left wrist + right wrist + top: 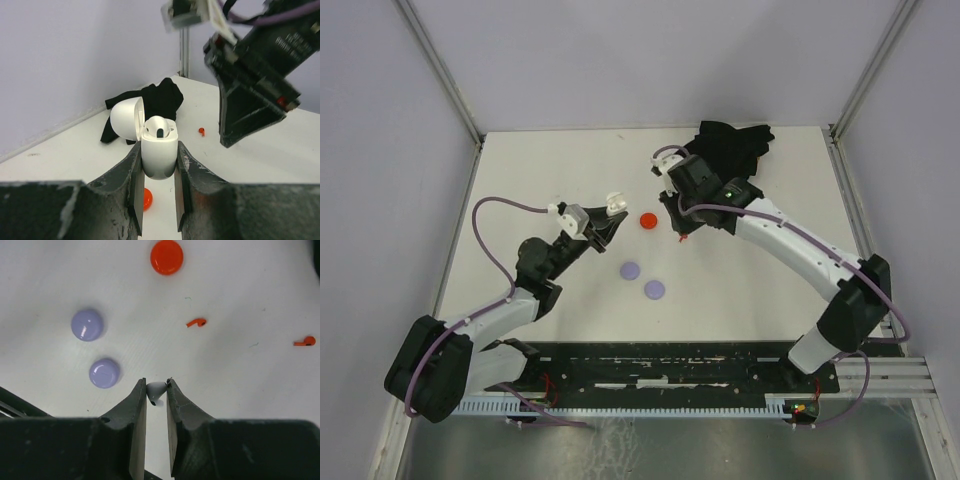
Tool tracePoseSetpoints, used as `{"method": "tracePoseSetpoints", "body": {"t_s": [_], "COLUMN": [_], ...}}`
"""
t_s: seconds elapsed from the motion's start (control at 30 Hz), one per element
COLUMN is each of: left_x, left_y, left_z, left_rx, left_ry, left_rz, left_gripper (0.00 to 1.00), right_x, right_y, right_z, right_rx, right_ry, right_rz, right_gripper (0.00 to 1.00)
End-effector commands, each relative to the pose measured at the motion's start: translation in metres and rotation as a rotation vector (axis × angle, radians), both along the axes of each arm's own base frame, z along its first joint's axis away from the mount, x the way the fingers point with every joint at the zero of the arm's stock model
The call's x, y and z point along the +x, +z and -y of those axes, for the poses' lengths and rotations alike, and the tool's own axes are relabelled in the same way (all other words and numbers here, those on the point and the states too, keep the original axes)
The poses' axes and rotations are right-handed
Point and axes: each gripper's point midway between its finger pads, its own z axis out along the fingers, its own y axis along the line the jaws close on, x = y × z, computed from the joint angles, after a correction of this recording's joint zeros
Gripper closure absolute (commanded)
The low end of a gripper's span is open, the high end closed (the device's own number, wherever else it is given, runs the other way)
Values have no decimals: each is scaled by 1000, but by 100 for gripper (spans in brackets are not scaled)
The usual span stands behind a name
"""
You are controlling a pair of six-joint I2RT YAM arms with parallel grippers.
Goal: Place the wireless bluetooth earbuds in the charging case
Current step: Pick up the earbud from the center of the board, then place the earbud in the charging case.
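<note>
Left claw [158, 162] tight on open case [160, 150], right claw [156, 385] pinching white bud [156, 388]; discs [87, 324], cloth [161, 100] nearby.

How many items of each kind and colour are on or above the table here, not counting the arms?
Red disc: 1
Lavender discs: 2
Red earbuds: 2
White earbuds: 2
Case: 1
Black cloth: 1
Total: 9

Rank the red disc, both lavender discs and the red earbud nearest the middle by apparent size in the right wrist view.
1. Red disc, upper lavender disc and lower lavender disc: too alike to separate.
2. Red earbud: clearly the smallest.
</note>
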Motion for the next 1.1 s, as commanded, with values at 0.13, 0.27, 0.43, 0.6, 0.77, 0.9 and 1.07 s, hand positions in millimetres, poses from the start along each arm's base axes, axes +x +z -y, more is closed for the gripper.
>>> {"method": "tracePoseSetpoints", "body": {"t_s": [0.13, 0.27, 0.43, 0.6, 0.77, 0.9, 1.07], "left_x": [-24, -30, -35, -39, -44, -44, -45], "left_y": [35, 36, 38, 38, 41, 41, 42], "left_z": [3, 6, 9, 12, 14, 15, 15], "left_rx": [-45, -45, -39, -36, -40, -39, -46], "left_ry": [-75, -105, -138, -164, -189, -194, -200], "left_rz": [169, 183, 196, 201, 207, 205, 204], "left_gripper": [97, 97, 97, 97, 97, 97, 97], "right_x": [-4, -15, -29, -38, -41, -44, -46], "right_y": [121, 154, 179, 193, 197, 198, 191], "right_z": [-16, -26, -47, -66, -80, -91, -102], "right_rx": [347, 487, 672, 783, 842, 875, 883], "right_ry": [-104, -101, -74, -45, -25, 6, 25], "right_rz": [275, 328, 328, 347, 363, 354, 336], "right_gripper": [82, 82, 82, 82, 82, 82, 82]}}
